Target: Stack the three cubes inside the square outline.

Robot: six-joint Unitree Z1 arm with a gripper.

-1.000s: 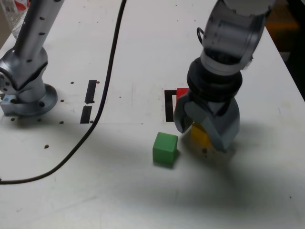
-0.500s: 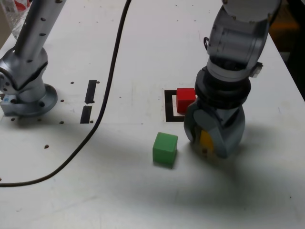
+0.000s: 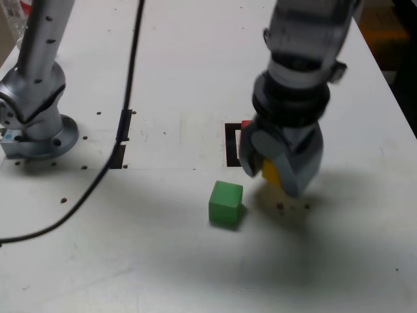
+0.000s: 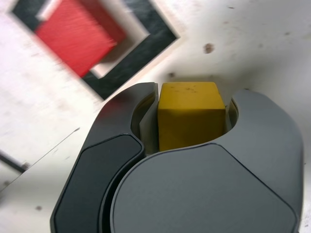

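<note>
My gripper [image 3: 275, 175] is shut on the yellow cube [image 3: 271, 173], which hangs clear of the table; the wrist view shows the yellow cube [image 4: 190, 114] squeezed between both fingers. The red cube [image 4: 75, 33] sits inside the black square outline [image 4: 127, 59]. From the exterior view only a sliver of the red cube [image 3: 245, 124] and the outline's [image 3: 230, 145] left side show behind the gripper. The green cube [image 3: 225, 204] rests on the table, to the exterior view's left of the gripper and nearer the camera than the outline.
The arm's base [image 3: 36, 124] stands at the exterior view's left edge. A black cable [image 3: 124, 124] runs down across the table past two short black strips [image 3: 121, 140]. The table's right edge [image 3: 391, 85] is close to the arm.
The gripper has risen with the yellow cube, lifting it off the table, and shifted slightly to the exterior view's left, covering most of the red cube. The cable has swung left.
</note>
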